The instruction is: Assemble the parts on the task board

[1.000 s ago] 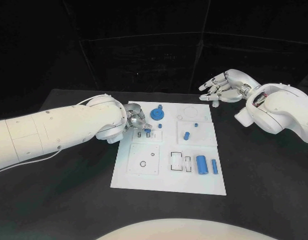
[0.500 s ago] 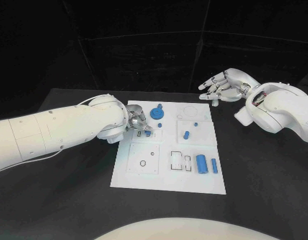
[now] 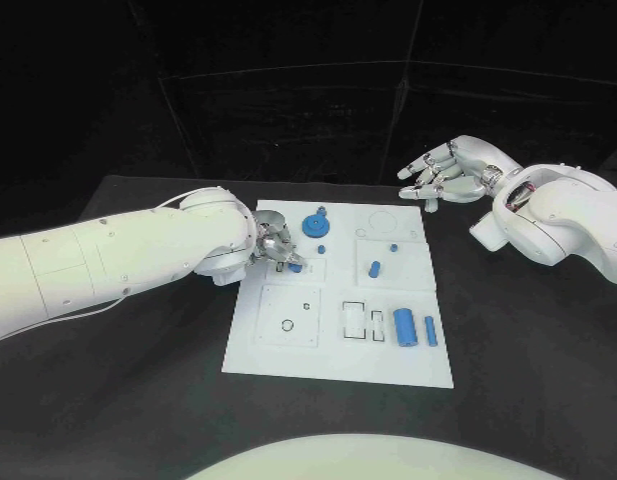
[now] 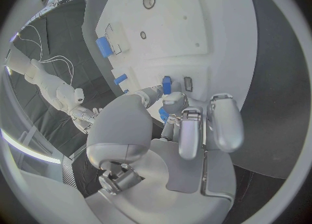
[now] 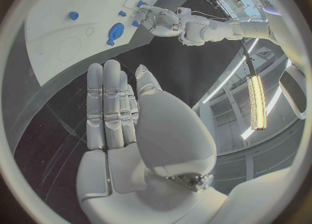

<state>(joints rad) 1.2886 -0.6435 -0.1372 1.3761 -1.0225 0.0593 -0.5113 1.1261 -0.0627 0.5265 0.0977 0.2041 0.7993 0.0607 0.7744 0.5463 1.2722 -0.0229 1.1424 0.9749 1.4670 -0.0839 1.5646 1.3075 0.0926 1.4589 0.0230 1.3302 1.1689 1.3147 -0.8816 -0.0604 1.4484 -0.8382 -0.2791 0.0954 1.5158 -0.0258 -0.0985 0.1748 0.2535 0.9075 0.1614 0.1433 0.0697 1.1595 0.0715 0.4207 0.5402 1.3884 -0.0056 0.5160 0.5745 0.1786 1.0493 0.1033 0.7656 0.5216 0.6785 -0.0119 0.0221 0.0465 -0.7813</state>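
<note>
Black tabletop (image 3: pixel 135 400) fills the lower scene in the head view, with a dark room behind it. On it lies the white task board (image 3: pixel 340 365), a long plate with outlined recesses.

The left hand (image 3: pixel 275 248) sits over the board's left edge, near its far end. The right hand (image 3: pixel 450 172) hangs beyond the board's far right corner, off the plate, its fingers apart and grasping nothing; the right wrist view shows those fingers laid straight side by side above the dark tabletop.

Of the parts, a blue gear-shaped piece (image 3: pixel 315 226) stands near the far end of the board. A thick blue cylinder (image 3: pixel 403 328) and a thin blue pin (image 3: pixel 429 331) lie side by side near the board's near right corner. A small blue peg (image 3: pixel 375 269) rests in the right middle panel.

The left wrist view shows what the head view cannot: the left hand's fingertips (image 4: pixel 170 99) pinch a small blue piece (image 4: pixel 166 84) above the board's surface, beside a small dark slot (image 4: pixel 187 83).
</note>
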